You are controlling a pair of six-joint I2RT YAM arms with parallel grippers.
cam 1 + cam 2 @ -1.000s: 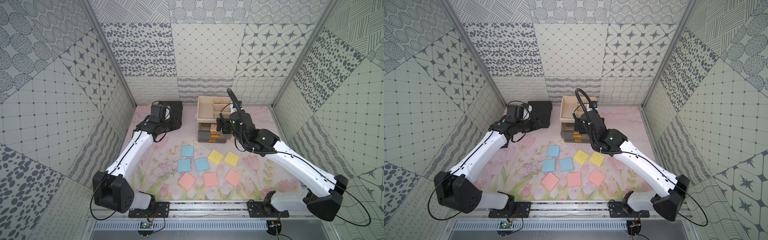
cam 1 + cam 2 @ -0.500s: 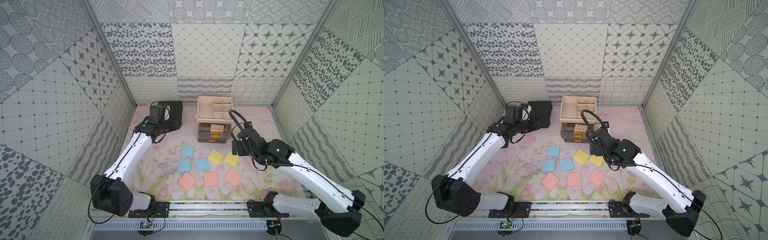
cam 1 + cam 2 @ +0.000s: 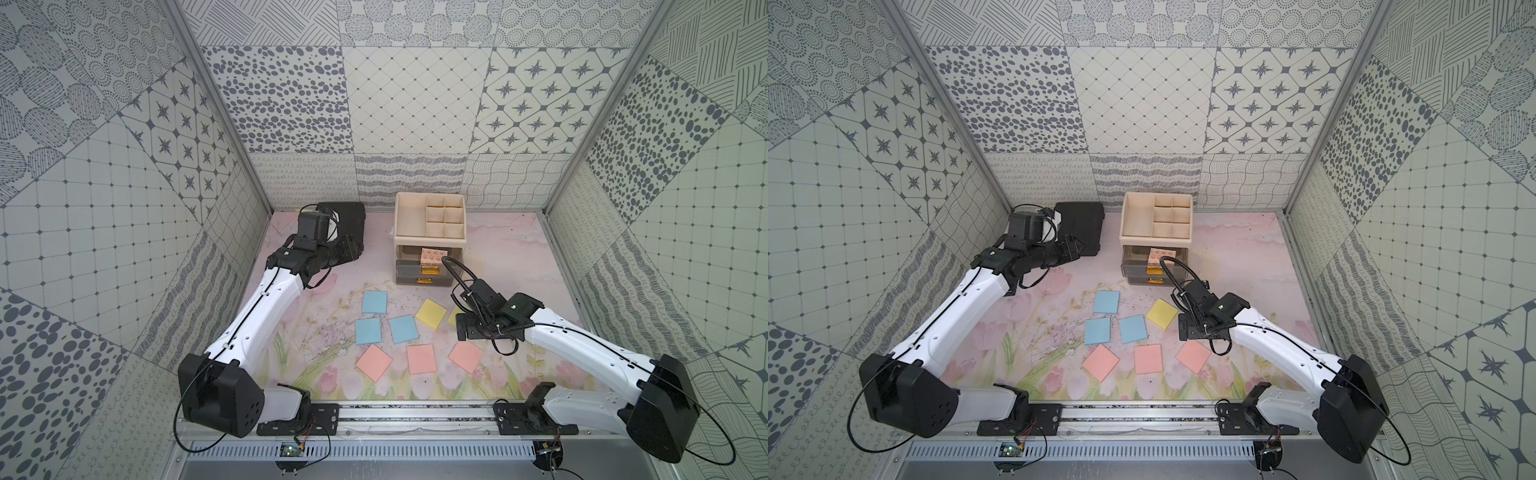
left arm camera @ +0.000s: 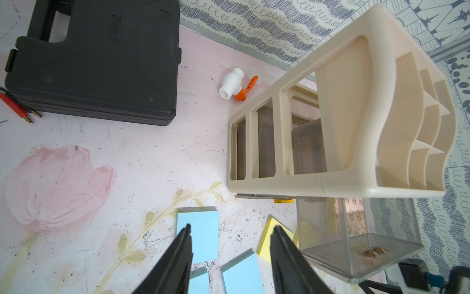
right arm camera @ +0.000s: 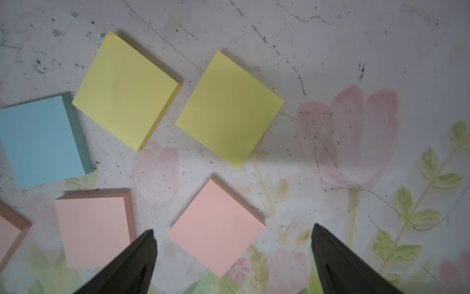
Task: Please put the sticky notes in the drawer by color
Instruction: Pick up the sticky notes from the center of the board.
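Right jaws stand spread wide and empty over the rightmost of three pink sticky notes (image 5: 216, 229); left jaws, part spread and empty, hang by the black case (image 3: 349, 216) at the back-left corner of the counter (image 3: 316, 332); the cabinet (image 3: 430, 239) has its top drawer (image 4: 356, 244) pulled out; three blue sticky notes (image 3: 374, 302) and two yellow sticky notes (image 5: 127, 89) lie mid-counter; I judge eight are left to sort.

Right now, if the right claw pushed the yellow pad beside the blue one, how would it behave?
The yellow pad shows a thick side edge, so probably a stiffish, light stack. Flat on the mat, it would likely slide, not tip. The open right claw may struggle to get under it.
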